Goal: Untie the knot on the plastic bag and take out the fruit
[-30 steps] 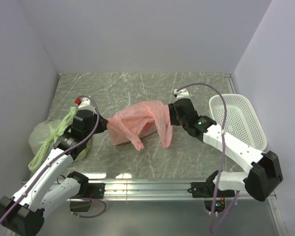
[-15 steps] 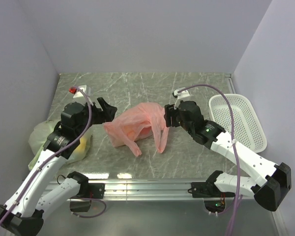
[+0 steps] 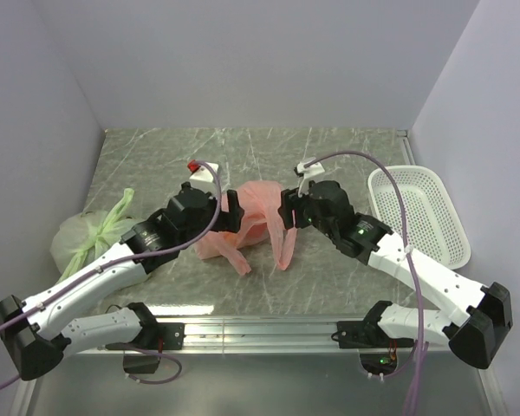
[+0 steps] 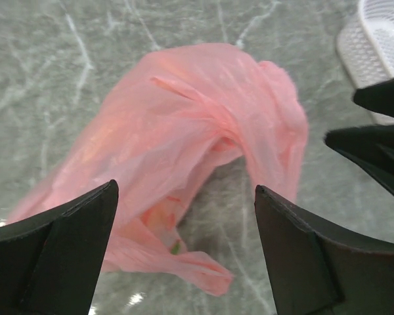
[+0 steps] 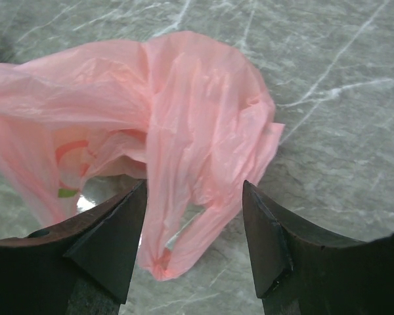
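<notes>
The pink plastic bag [image 3: 258, 227] lies slumped in the middle of the table, also seen from the left wrist [image 4: 184, 111] and the right wrist [image 5: 184, 98]. No tied knot shows; its handles [image 3: 283, 250] trail toward the front as loose loops [image 5: 203, 230]. The fruit is hidden inside the crinkled plastic. My left gripper [image 3: 237, 211] [image 4: 184, 190] hovers open at the bag's left side, holding nothing. Facing it across the bag, my right gripper [image 3: 284, 211] [image 5: 194, 185] is open above a hanging handle, not touching it.
A pale green tied bag [image 3: 82, 238] sits at the far left. A white basket [image 3: 405, 170] stands at the right [image 4: 374, 39]. The grey marbled table is enclosed by white walls on three sides.
My left gripper let go of the bag's left end, opened wide and swung right to the bag. The right gripper opened a little. The bag slumped and its handles dropped.
</notes>
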{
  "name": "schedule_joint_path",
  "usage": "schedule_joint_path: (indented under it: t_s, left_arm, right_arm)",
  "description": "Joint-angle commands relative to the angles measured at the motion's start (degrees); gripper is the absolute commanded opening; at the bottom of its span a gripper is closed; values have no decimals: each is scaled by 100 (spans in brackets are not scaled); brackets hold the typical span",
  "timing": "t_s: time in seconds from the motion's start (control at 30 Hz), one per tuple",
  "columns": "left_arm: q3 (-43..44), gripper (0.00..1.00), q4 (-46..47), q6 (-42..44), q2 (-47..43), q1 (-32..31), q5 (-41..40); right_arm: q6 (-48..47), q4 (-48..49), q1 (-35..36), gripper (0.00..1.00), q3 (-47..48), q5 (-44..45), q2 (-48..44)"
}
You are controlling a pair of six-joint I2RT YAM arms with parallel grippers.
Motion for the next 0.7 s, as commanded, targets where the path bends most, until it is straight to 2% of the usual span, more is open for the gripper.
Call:
schedule_joint_path:
  t_s: [0.0, 0.17, 0.3, 0.53, 0.67]
  left_arm:
    - [141, 91, 42, 971, 181, -74, -575]
    - [212, 92, -65, 2245, 498, -127, -471]
    - [99, 92, 14, 2896, 612, -127, -268]
    - [81, 91, -4, 3232, 1095, -127, -531]
    - [36, 89, 137, 3276, 1095, -127, -637]
  right_arm:
    - [179, 323, 162, 67, -138, -44, -141]
    - [330, 658, 163, 67, -350, -141, -211]
    - [321, 755, 171, 67, -411, 166, -299]
    - [479, 1140, 163, 67, -745, 483, -641]
    - [707, 1282, 171, 67, -755, 308, -651]
